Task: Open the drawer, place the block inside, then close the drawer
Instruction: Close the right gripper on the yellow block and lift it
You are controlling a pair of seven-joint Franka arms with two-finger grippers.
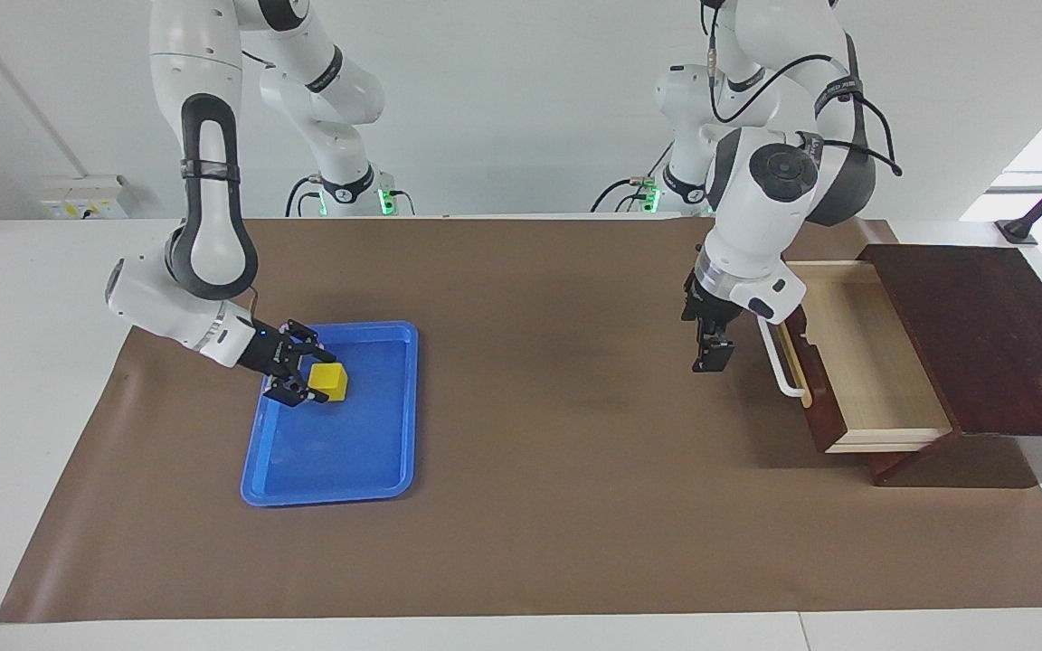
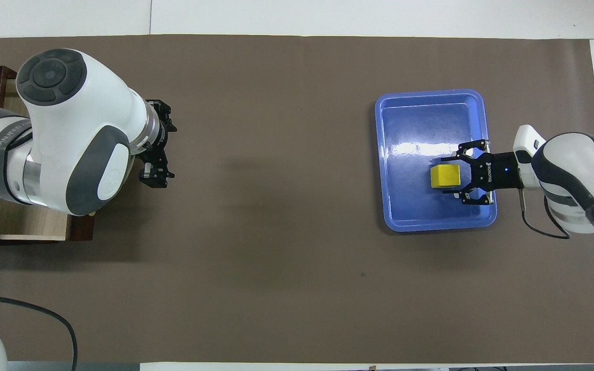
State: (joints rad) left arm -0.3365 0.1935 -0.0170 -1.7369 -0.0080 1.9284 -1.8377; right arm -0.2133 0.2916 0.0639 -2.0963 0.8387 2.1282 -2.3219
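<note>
The yellow block point(image 1: 331, 382) point(image 2: 444, 176) rests in the blue tray point(image 1: 349, 466) point(image 2: 421, 123), toward the right arm's end of the table. My right gripper point(image 1: 311, 376) point(image 2: 457, 175) is low in the tray, just starting to close around the block, with one finger at each side. The drawer point(image 1: 865, 362) point(image 2: 23, 226) stands pulled out of the dark brown box point(image 1: 982, 334), its pale inside bare. My left gripper point(image 1: 707, 354) point(image 2: 163, 147) hangs open over the mat, in front of the white handle point(image 1: 779, 362) and apart from it. In the overhead view the left arm hides most of the drawer.
A brown mat point(image 1: 557, 506) covers the table between the tray and the drawer. The open drawer reaches out over the mat at the left arm's end.
</note>
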